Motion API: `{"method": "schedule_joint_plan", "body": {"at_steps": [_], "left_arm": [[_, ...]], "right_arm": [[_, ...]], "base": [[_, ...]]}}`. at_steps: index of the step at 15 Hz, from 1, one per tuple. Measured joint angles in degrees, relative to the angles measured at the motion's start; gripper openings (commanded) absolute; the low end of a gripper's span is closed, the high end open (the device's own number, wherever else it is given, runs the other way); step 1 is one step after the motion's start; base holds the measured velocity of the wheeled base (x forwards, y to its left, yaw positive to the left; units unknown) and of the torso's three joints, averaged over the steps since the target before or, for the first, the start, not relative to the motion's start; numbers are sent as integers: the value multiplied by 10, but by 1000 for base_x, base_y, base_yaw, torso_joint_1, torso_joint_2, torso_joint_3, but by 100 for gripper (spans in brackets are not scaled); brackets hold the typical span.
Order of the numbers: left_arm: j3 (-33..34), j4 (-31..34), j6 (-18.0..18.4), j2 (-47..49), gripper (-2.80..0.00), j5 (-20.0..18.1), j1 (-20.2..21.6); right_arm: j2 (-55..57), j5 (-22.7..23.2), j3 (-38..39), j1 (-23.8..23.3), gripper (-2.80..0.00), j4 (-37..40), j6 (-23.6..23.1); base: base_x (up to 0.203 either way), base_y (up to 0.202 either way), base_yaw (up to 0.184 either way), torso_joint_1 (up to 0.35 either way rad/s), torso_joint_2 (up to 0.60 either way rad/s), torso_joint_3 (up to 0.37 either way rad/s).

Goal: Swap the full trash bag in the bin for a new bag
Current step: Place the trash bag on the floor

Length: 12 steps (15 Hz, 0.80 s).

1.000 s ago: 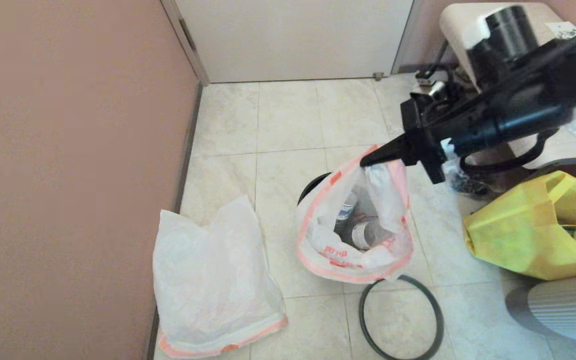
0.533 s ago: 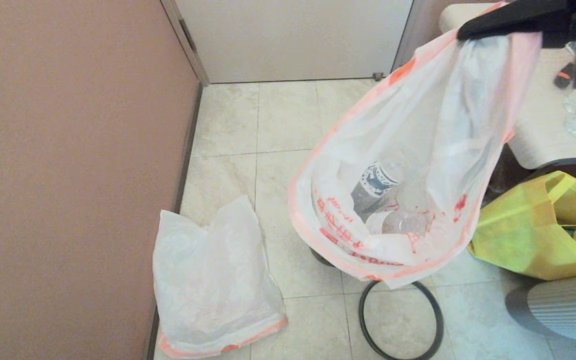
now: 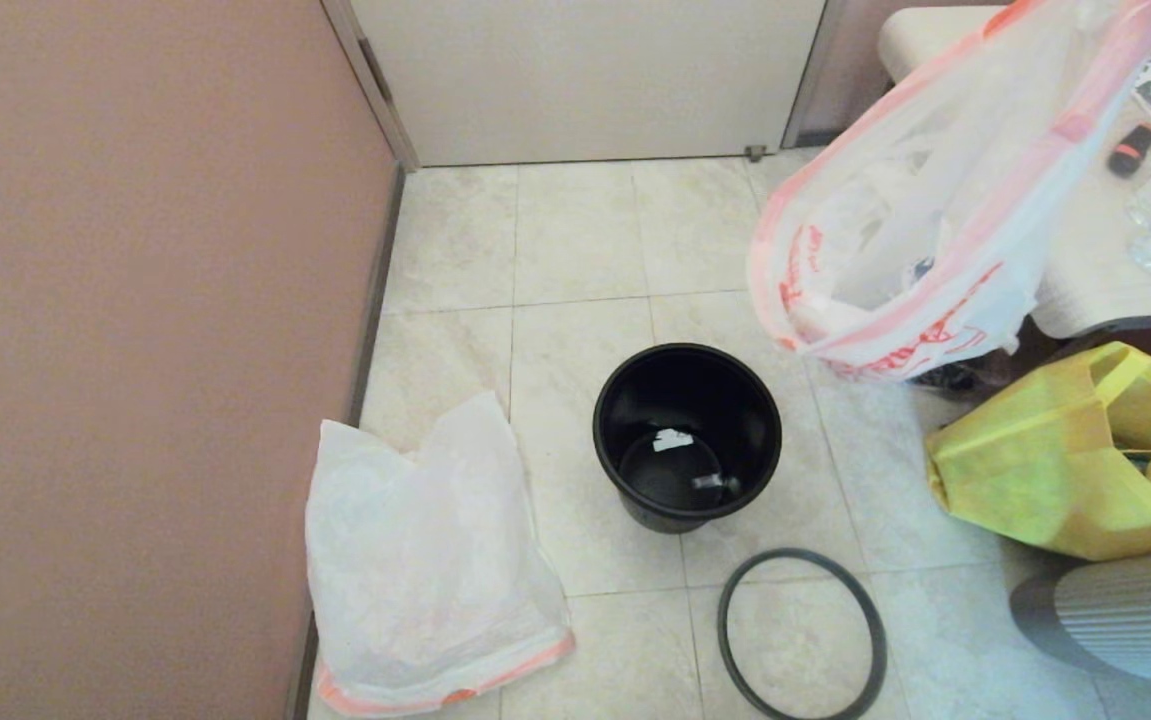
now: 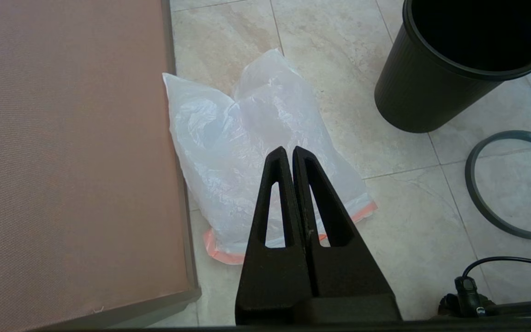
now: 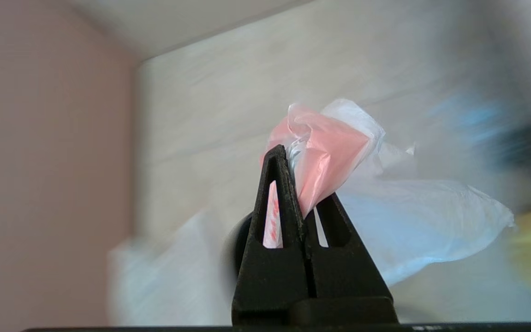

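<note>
The bin [image 3: 687, 437] stood upright on the pale, glossy floor tiles [image 3: 575, 230], a small round black tub with finely ribbed plastic walls that narrowed toward the base. It had no liner; a few small scraps lay on its bottom. Its rim hoop [image 3: 801, 634], a thin dark grey ring, lay flat on the floor just beside the bin, on the side nearer the robot, apart from it.

The full trash bag [image 3: 920, 215] hung in the air above and to the right of the bin, in front of the table [image 3: 1085, 260]. It was thin, crinkled, see-through white plastic with an orange-pink border and red printing, and its mouth gaped toward the camera. The right claw [image 5: 291, 154] was closed tight on a bunched fold of the bag's pink edge, which puffed out past the black, tapered fingertips.

A second bag [image 3: 425, 560] of the same white film with a pink band lay slumped and wrinkled on the floor against the matte pink wall [image 3: 135, 350], well left of the bin.

The left claw [image 4: 289, 154] hung over that bag, its two wedge-shaped fingers pressed together and gripping nothing.

A yellow shopping bag [image 3: 1075, 460] of soft fabric sat crumpled at the right, under the table.
</note>
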Motion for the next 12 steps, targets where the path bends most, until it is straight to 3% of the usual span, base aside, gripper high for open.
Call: {"method": "schedule_joint_plan", "body": {"at_steps": [7, 12], "left_arm": [[0, 0, 0, 0, -280, 0, 0], [0, 0, 0, 0, -280, 0, 0]], "right_arm": [[146, -10, 0, -112, -280, -85, -54], [292, -17, 0, -157, -280, -206, -144]], "base": [[0, 0, 0, 0, 0, 0], [0, 0, 0, 0, 0, 0]]}}
